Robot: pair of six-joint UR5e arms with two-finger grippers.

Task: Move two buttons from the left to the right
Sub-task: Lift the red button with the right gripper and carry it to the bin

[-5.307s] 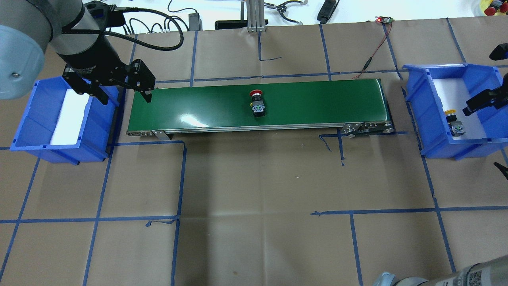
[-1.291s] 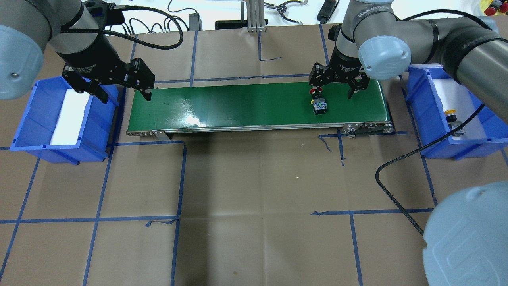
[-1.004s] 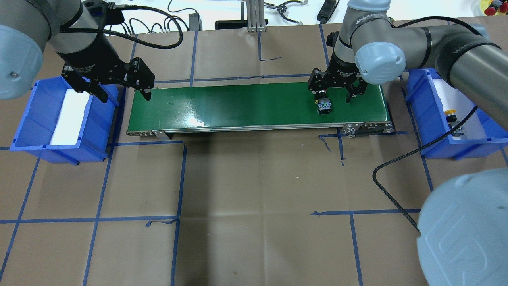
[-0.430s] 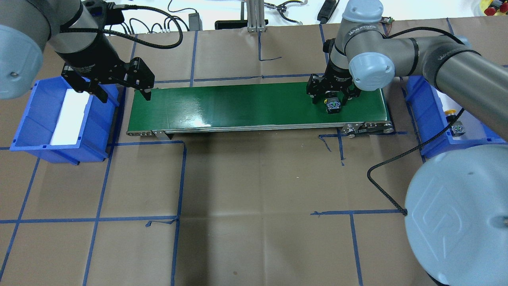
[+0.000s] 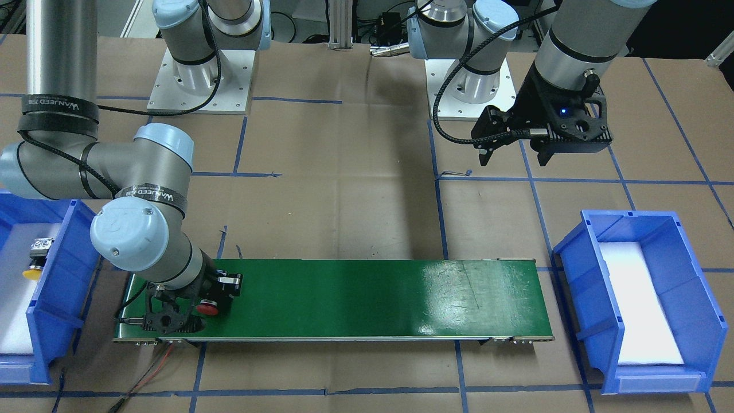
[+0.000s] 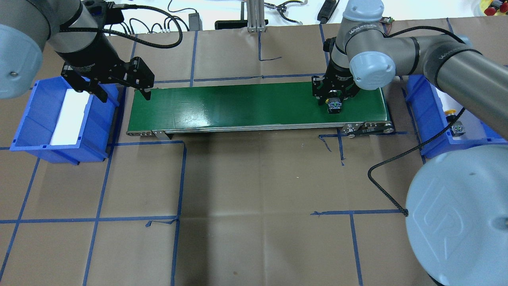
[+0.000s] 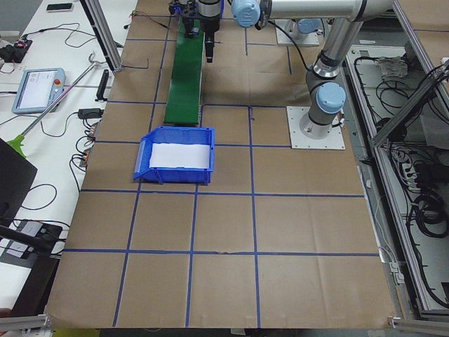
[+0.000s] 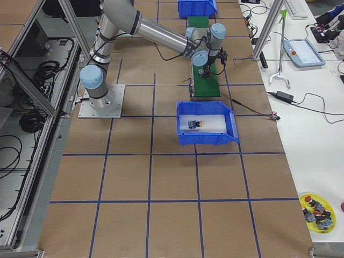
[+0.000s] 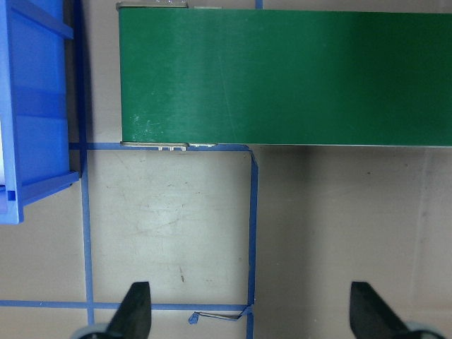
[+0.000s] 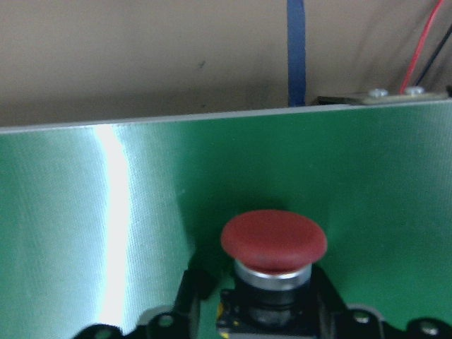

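A red-capped button [image 10: 274, 240] lies on the green belt [image 6: 238, 105] near its right end, with its black rear block [image 6: 333, 105] toward the front. My right gripper [image 6: 334, 95] is down over it, closing on its black body [image 10: 272, 300]; the red cap [image 5: 207, 309] pokes out past the fingers. A yellow-capped button [image 6: 451, 113] rests in the right blue bin [image 6: 420, 107], also seen from the front [image 5: 31, 273]. My left gripper [image 6: 126, 97] hangs open and empty above the belt's left end, its fingers [image 9: 134, 311] wide apart.
The left blue bin [image 6: 27, 127] holds only a white liner. A black cable [image 6: 391, 163] loops off the right arm. Cables and tools line the far table edge. A yellow tray of spare buttons [image 8: 317, 209] sits far off.
The red button rode the belt from the middle to the right end. My right arm came in over it, lowered, and its fingers began to close on it. The left arm stayed put.
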